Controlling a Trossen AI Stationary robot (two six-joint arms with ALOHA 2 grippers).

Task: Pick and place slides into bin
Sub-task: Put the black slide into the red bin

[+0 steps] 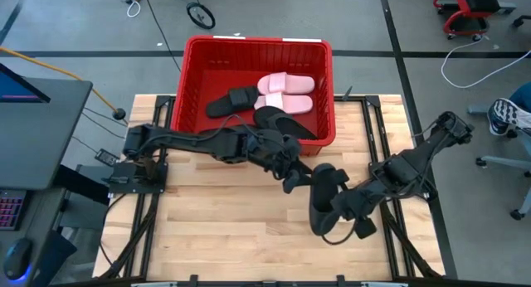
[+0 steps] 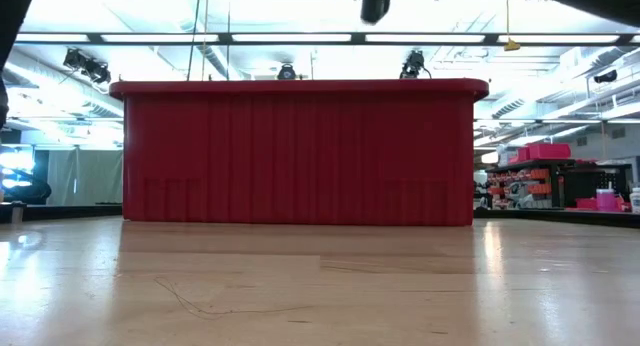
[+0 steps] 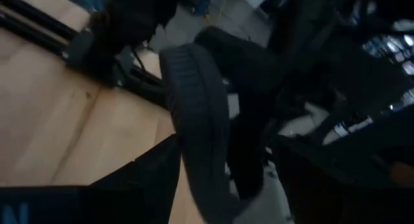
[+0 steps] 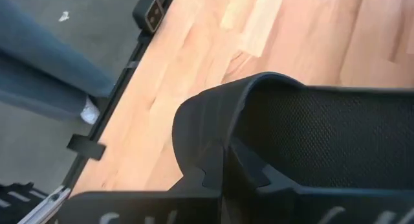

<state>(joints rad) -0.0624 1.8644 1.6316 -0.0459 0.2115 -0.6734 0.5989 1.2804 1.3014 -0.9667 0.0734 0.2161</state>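
readable text: none in any view.
left gripper (image 3: 162, 208): pale marks on its housing, in the left wrist view, cut off and not legible.
right gripper (image 4: 220, 201): pale marks on its housing, in the right wrist view, also cut off and not legible.

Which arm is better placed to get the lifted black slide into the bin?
Left, probably: the right claw grips the black slide clear of the table, but the left claw sits nearer the bin.
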